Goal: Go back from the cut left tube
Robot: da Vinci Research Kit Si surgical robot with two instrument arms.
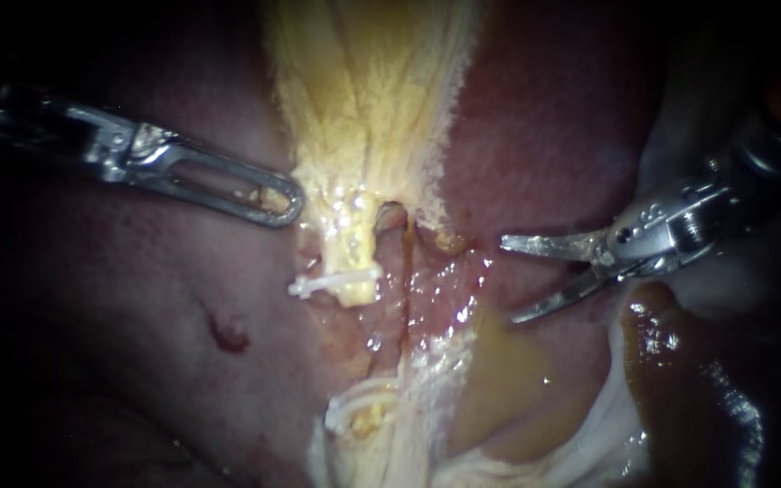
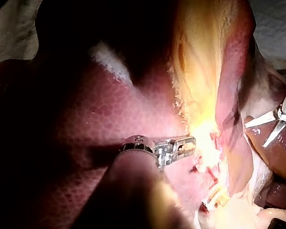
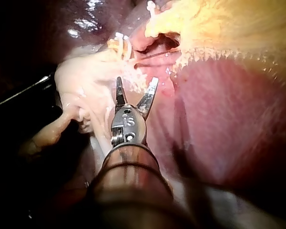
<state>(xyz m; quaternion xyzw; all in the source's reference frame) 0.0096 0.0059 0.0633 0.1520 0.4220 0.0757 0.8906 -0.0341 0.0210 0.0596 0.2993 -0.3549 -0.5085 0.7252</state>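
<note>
The left tube is cut in two. Its upper stump (image 1: 354, 262) carries a white clip (image 1: 332, 284), and its lower stump (image 1: 369, 421) carries white clips (image 1: 352, 405). A reddish tube (image 1: 396, 271) runs whole just right of them. My right instrument (image 1: 507, 280) has two thin blades standing open and empty, well right of both tubes over the liver; the same blades (image 3: 136, 81) point toward the clipped stump (image 3: 118, 46). My left instrument (image 1: 284, 203) has windowed jaws shut on the yellow gallbladder's edge (image 1: 314, 194), up and left of the upper clip; these jaws (image 2: 187, 143) show again in the left wrist view.
Dark red liver (image 1: 544, 136) lies on both sides of the yellow gallbladder (image 1: 363, 81). A pool of yellow fluid (image 1: 499, 380) sits below the right blades. Glistening brown tissue (image 1: 680, 361) lies at the right. A small red spot (image 1: 228, 336) marks the liver at the left.
</note>
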